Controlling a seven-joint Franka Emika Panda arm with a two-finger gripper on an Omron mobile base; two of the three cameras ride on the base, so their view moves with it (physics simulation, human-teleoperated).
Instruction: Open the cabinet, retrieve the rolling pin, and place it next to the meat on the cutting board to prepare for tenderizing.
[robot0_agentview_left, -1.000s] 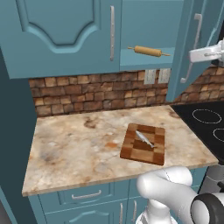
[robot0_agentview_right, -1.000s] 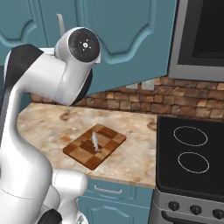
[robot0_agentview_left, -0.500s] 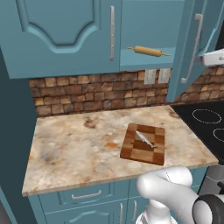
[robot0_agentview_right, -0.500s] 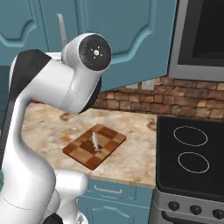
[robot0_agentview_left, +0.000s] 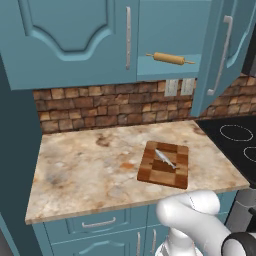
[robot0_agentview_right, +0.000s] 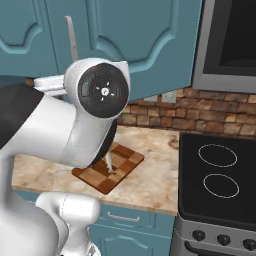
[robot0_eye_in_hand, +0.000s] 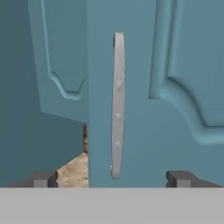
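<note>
The teal-blue arched-panel cabinet door stands swung open, exposing the slim tan wooden rolling pin on its shelf. The claw, jaws spread wide and empty, faces the door's silver bar handle, clear of it. Below, the pale strip of meat lies on the striped wooden cutting board on the counter, with room for the pin.

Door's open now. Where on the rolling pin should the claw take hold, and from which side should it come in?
Grip the rolling pin on its thick middle barrel, not the thin peg ends. It lies lengthwise across the open cabinet shelf, side-on to the room, so I would come straight in from the front, fingers above and below the barrel. The open door stands on the right, so stay left of it. The claw is open.
</note>
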